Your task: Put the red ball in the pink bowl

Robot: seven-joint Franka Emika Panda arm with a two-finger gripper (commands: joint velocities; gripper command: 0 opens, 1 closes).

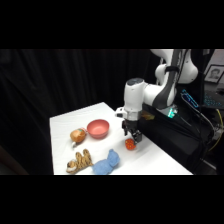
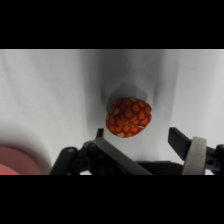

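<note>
Gripper point(image 2: 145, 140) open wide above red ball point(image 2: 129, 117), holding nothing; off-center close could squirt it rolling away from pink bowl point(image 1: 98, 128).

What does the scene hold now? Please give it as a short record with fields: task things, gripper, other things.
red ball: on the white table, orange-speckled, lying free
pink bowl: on the table, empty, apart from the ball
gripper: just above and slightly behind the ball, jaws open, not closed on it
ball in bowl: not yet
other things: tan-orange rounded object beside the bowl; blue cloth-like object and tan twisted object at the table's near edge
</note>
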